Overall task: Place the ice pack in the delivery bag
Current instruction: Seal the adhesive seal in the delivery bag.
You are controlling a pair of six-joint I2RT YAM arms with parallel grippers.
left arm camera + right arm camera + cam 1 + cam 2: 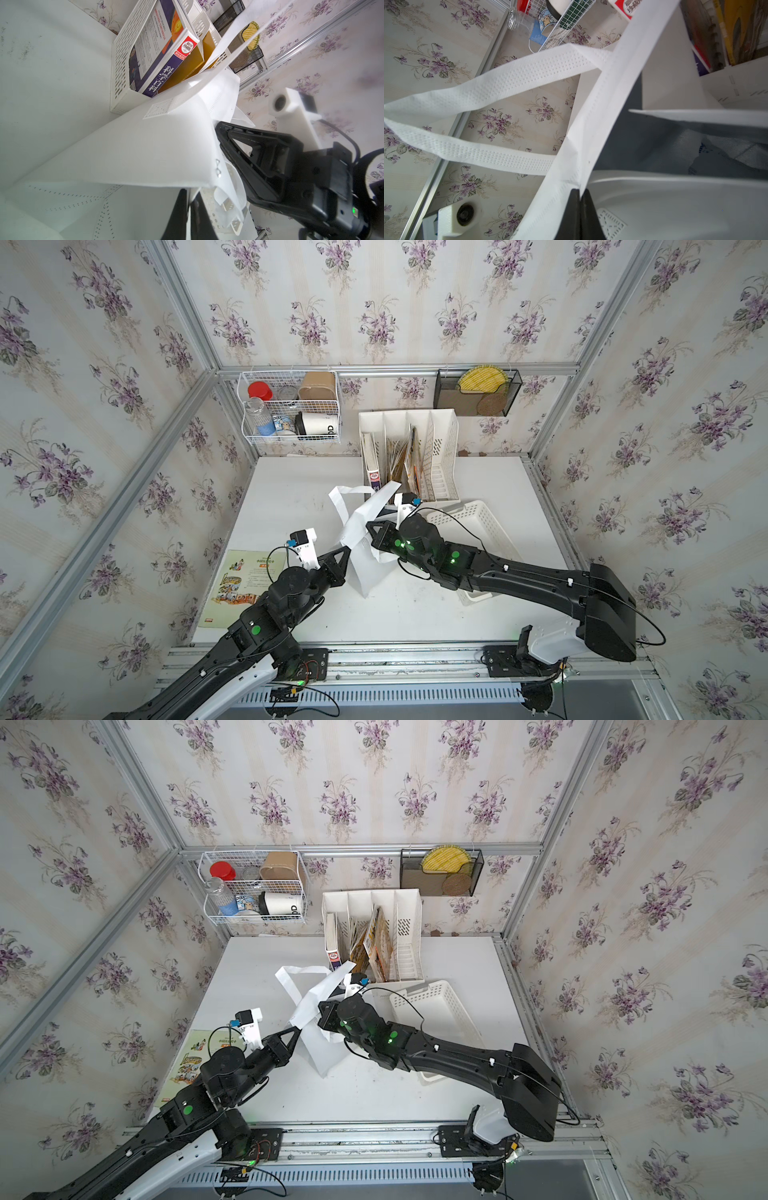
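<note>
While left tool (348,548) and right tool (368,526) pinched its rim, the soft white foil-lined delivery bag (368,577) stood on the table (291,497).
Slipping fabric could collapse the mouth; something blue-printed inside was possibly the ice pack (708,153).

The delivery bag (365,576) is white, its straps (508,79) dot-embossed, its lining (643,145) silver-grey; the wallpaper (374,302) is cream-striped with purple flowers; the perforated basket (465,516) and table (291,497) are white; the booklet (241,585) is yellow-green
</note>
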